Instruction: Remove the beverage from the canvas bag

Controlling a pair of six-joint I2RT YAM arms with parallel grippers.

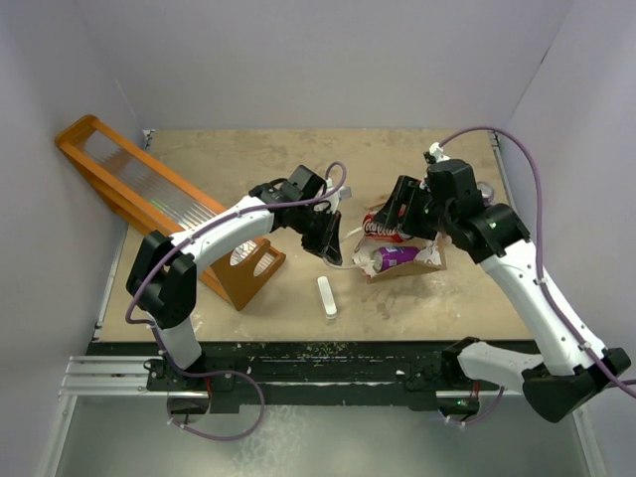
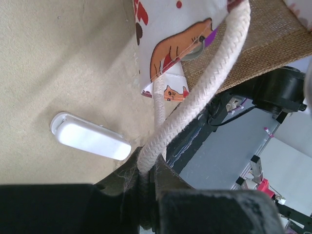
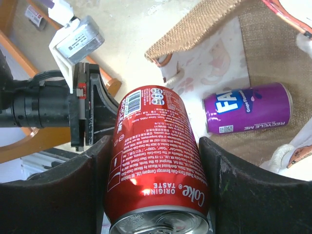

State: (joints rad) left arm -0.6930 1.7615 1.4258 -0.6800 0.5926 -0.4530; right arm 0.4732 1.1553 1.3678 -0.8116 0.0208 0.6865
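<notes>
Plainly on wrist cams, R pincer [image 3: 155, 144] grips red Coke can [image 3: 156, 175], L pincer [image 2: 146, 173] clenched on bag handle [image 2: 204, 92]

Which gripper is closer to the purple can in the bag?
Right. The right gripper, shut on the red can, sits at the mouth of the canvas bag, just beside the purple can. The left gripper is outside the bag, clamped on its rope handle.

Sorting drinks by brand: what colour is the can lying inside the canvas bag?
Purple with white lettering; the can shows best in the right wrist view.
</notes>
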